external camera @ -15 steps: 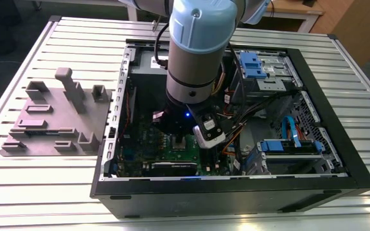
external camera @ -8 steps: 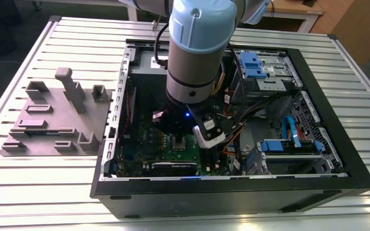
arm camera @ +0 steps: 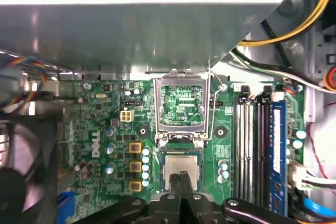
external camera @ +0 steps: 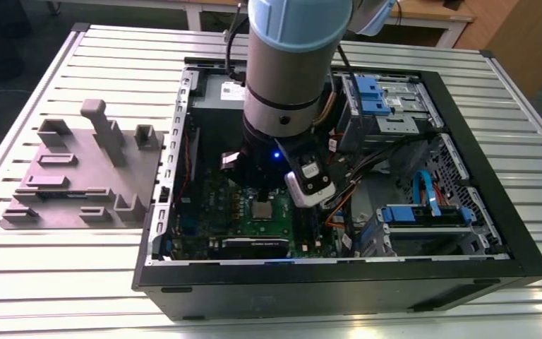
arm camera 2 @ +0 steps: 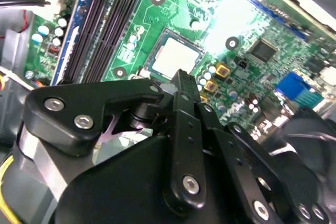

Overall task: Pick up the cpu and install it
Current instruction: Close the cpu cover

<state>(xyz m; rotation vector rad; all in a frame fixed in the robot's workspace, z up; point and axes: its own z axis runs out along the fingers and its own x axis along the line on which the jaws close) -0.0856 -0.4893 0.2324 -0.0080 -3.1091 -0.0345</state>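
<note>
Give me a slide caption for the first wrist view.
Gripper poised over the cpu lying in its socket, metal frame flipped open beside it on the green motherboard.

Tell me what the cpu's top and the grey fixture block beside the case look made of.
The cpu: a metal lid, going by its silver-grey top with a soft sheen under the light. The fixture block: probably plastic, possibly printed. It is a uniform dull grey with no glints and has chunky posts.

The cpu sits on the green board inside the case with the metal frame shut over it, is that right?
Not quite. The cpu does sit on the green board inside the case, but the metal frame is swung open beside it, not shut over it, as the first wrist view shows.
</note>
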